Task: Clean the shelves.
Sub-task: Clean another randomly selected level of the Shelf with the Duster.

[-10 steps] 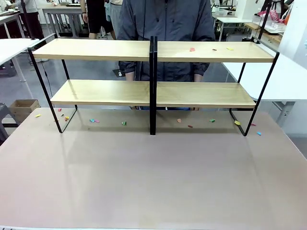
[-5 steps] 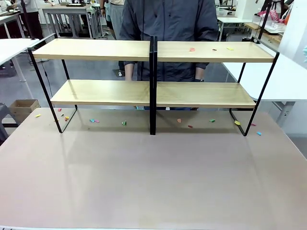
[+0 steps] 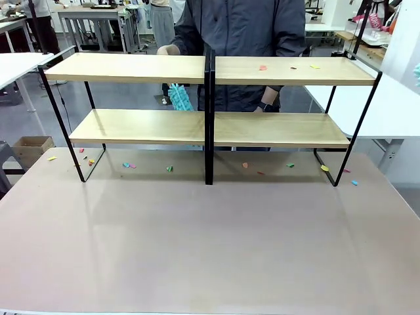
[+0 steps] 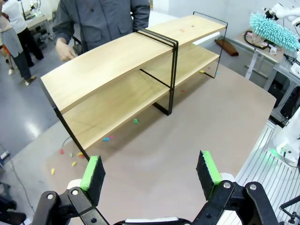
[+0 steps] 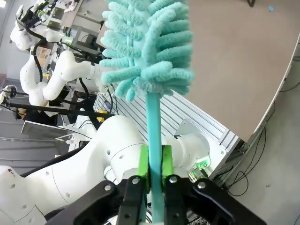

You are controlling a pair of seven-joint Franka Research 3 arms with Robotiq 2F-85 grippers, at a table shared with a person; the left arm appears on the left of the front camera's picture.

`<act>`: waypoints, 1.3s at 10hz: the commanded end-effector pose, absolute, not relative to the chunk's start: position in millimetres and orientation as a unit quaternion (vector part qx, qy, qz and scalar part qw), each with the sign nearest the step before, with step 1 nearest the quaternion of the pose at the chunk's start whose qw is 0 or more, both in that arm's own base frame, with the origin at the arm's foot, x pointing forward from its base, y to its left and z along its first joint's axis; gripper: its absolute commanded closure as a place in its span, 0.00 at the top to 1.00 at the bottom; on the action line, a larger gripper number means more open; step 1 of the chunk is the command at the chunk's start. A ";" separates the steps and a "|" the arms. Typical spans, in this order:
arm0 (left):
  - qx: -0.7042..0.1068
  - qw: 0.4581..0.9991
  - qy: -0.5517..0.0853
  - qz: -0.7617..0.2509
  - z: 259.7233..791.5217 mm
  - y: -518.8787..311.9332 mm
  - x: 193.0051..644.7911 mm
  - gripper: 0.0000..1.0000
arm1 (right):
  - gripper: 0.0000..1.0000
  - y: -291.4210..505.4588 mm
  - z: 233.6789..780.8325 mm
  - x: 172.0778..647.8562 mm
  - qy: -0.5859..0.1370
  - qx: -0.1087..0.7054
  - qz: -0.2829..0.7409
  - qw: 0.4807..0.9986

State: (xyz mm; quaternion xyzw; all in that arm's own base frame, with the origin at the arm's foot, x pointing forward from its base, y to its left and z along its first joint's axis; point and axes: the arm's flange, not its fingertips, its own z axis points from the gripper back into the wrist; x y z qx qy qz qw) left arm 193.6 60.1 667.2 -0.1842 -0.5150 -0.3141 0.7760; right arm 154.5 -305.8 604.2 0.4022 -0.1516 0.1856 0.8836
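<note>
The shelves (image 3: 131, 67) are pictured standing on the far half of the brown surface (image 3: 210, 243), with a person (image 3: 243, 26) in a dark grey jacket positioned right behind them. Small coloured scraps (image 3: 262, 67) are scattered on the upper right board, and more are strewn on the surface beneath the lower tier. A teal duster (image 3: 178, 97) is glimpsed behind the rack, in the gap between the two left boards, below the person's hand (image 3: 169, 49), which is raised at the far edge of the top board. Whether that hand is gripping it cannot be told.

The left tool (image 4: 150, 171) is held released above the surface, its green pads (image 4: 92, 171) spread wide, and the shelves are seen ahead of it across a bare stretch of tabletop. The right tool (image 5: 154, 168) is clenched on the slim teal handle of a second duster (image 5: 150, 42), whose fluffy head is raised away from the fingers. From the left wrist camera, that duster is seen well apart from the shelves, off to the side of the surface.
</note>
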 end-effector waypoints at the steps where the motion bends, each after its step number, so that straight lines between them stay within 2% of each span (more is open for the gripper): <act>1: -0.181 0.778 -0.516 -0.310 668.0 60.6 191.9 1.00 | 0.12 -305.2 609.0 153.4 -0.166 0.408 0.196 0.876; 4: -0.181 0.778 -0.516 -0.310 668.0 60.6 191.9 1.00 | 0.12 -305.8 603.9 154.0 -0.151 0.402 0.186 0.884; 5: -0.181 0.778 -0.516 -0.310 668.0 60.6 191.9 1.00 | 0.12 -274.5 623.7 167.6 -0.160 0.340 0.206 0.904; 8: -0.181 0.778 -0.516 -0.310 668.0 60.6 191.9 1.00 | 0.12 -138.4 697.1 246.0 -0.183 0.178 0.310 0.916; 10: -0.181 0.778 -0.516 -0.310 668.0 60.6 191.9 1.00 | 0.12 -44.2 702.7 273.3 -0.163 0.087 0.371 0.910; 11: -0.181 0.778 -0.516 -0.310 668.0 60.6 191.9 1.00 | 0.12 -121.7 716.6 244.0 -0.170 0.175 0.332 0.911; 13: -0.181 0.778 -0.516 -0.310 668.0 60.6 191.9 1.00 | 0.12 -121.7 716.6 244.0 -0.170 0.175 0.332 0.911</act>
